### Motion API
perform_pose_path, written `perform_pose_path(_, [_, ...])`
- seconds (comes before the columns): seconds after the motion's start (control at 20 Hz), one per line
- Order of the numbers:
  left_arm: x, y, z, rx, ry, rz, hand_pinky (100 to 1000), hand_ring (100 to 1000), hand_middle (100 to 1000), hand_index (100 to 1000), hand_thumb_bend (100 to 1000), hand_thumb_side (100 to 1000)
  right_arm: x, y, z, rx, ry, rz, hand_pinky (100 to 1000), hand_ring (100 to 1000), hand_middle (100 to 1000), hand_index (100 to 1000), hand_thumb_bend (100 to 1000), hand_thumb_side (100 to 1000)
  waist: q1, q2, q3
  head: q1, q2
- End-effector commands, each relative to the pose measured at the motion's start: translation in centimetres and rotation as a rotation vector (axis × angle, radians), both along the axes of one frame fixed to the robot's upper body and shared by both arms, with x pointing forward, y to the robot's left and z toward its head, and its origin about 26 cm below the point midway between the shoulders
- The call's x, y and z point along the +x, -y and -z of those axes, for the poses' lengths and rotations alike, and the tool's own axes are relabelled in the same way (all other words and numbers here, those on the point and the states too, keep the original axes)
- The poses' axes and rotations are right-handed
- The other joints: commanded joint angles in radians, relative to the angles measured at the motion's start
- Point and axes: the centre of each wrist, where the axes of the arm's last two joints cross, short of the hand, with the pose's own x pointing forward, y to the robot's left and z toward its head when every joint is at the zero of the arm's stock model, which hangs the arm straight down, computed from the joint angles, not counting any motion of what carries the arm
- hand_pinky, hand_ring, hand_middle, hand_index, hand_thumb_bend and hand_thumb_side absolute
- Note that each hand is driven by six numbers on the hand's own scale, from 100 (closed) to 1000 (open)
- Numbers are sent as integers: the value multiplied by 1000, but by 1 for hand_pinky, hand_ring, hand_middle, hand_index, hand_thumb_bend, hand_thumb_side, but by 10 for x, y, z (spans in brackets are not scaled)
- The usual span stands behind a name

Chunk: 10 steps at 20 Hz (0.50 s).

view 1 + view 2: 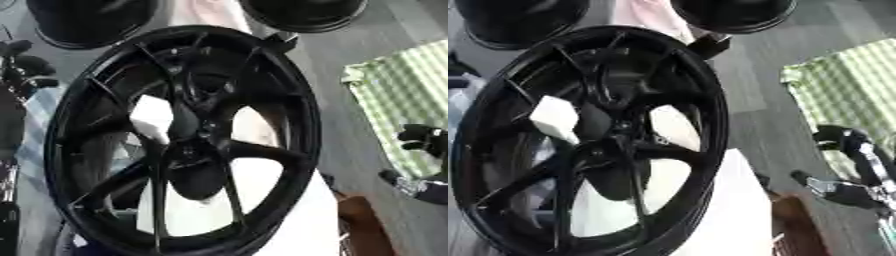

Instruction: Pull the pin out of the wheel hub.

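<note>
Since the black wheel [179, 145] fills most of both views and stands tilted on its rim over a white surface, the step in hand looks like the reach toward its centre, with no hand on it yet; the hub [194, 135] sits where the spokes meet, dark on dark, and no pin can be picked out there for certain. A pale, blocky thing [555, 119] shows between the spokes just left of the hub in the right eye view, but whether it is part of the pin or something behind the wheel cannot be told. The right hand [852, 165] hangs well apart from the wheel at the right edge, near a green checked cloth [407, 95]; its fingers look curled, yet whether they hold anything cannot be told. The left hand [24, 67] is a dark shape at the left edge beside the rim, and its state cannot be told either.

To do the step well, the robot should probably find the pin first, then bring one hand straight in along the pin's line; the other hand could steady the rim, since a leaning wheel may roll or tip under a sideways tug.
</note>
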Motion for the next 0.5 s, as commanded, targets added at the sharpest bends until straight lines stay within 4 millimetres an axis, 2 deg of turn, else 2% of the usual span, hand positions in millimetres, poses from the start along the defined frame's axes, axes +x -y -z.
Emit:
perform_pose_path(0.05, [0, 0, -11, 18, 34, 2, 612, 633, 553, 782, 100, 728, 0, 9, -2, 33, -14, 21, 703, 768, 718, 839, 687, 225, -5, -21, 1, 0, -8])
perform_pose_path(0.3, [0, 0, -15, 19, 53, 1, 613, 635, 554, 782, 100, 706, -2, 16, 4, 137, -62, 51, 704, 770, 728, 847, 689, 230, -6, -17, 0, -2, -4])
perform_pose_path(0.5, [-2, 0, -38, 56, 129, 5, 615, 637, 556, 783, 100, 636, -6, 22, 2, 177, -52, 72, 703, 768, 725, 846, 688, 230, -6, -11, -2, -6, -3])
